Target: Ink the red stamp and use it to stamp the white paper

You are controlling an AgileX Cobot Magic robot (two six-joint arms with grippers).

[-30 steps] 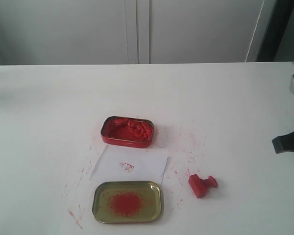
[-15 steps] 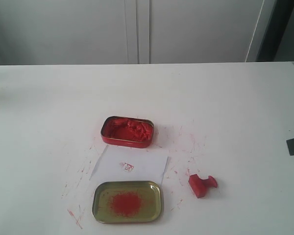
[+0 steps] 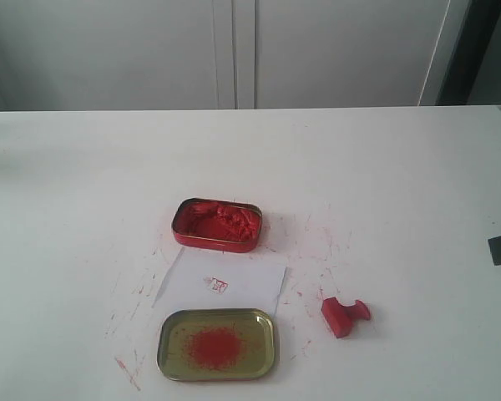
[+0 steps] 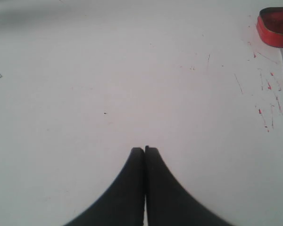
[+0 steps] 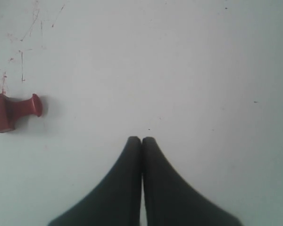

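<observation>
Tabletop [image 3: 75, 192]: white, speckled with red ink, pale cabinet doors behind.
Red stamp [image 3: 344, 316]: lay on its side at 4 o'clock from the paper, apart from it.
White paper [image 3: 249, 282]: lay flat, ink tin [image 3: 217, 224] at 12 o'clock, gold lid [image 3: 217, 344] at 6 o'clock; bore a small red mark.
Left fingers [image 4: 137, 159]: pressed together, empty.
Right fingers [image 5: 133, 149]: pressed together, empty, clear of the stamp.

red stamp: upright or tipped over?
Tipped. The red stamp lies on its side on the table, knob handle pointing sideways; the right wrist view shows the same.
</observation>
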